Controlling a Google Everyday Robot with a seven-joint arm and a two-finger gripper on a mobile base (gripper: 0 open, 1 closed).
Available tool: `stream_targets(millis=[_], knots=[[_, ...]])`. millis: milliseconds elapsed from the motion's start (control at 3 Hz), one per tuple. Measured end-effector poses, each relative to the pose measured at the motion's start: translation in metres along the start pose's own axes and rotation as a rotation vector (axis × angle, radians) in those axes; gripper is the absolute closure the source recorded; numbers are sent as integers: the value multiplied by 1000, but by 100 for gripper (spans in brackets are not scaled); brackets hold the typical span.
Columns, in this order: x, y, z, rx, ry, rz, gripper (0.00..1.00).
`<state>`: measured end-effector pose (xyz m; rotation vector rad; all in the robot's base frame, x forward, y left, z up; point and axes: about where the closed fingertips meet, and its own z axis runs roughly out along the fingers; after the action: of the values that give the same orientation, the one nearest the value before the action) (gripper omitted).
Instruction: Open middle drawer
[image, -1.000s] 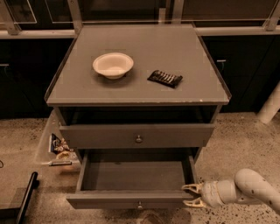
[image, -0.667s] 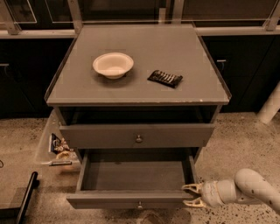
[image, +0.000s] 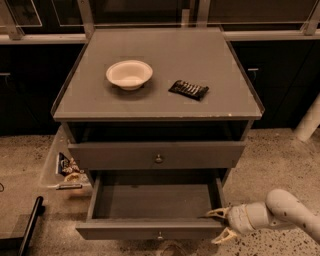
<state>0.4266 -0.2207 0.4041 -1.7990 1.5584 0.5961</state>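
The middle drawer (image: 125, 230) stands pulled well out beneath the upper drawer (image: 115, 156). The gripper (image: 215, 228) sits at its front right corner, fingers spread, seemingly straddling the front panel. A white bowl (image: 129, 74) and a dark packet (image: 188, 89) rest on the cabinet top (image: 170, 50).

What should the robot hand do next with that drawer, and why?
Probably close the gripper on the front panel again and pull the middle drawer further out. That drawer is far out but perhaps not fully, its inside showing, and the open fingers sit at its front's right end.
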Motion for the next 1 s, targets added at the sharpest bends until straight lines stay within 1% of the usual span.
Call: stream_targets(millis=[333,667,1000], knots=[[4,24,-3,-43,-18,22,61],[4,32,-9,-46,-16,22,84],[4,34,-12,-44,-12,23,81]])
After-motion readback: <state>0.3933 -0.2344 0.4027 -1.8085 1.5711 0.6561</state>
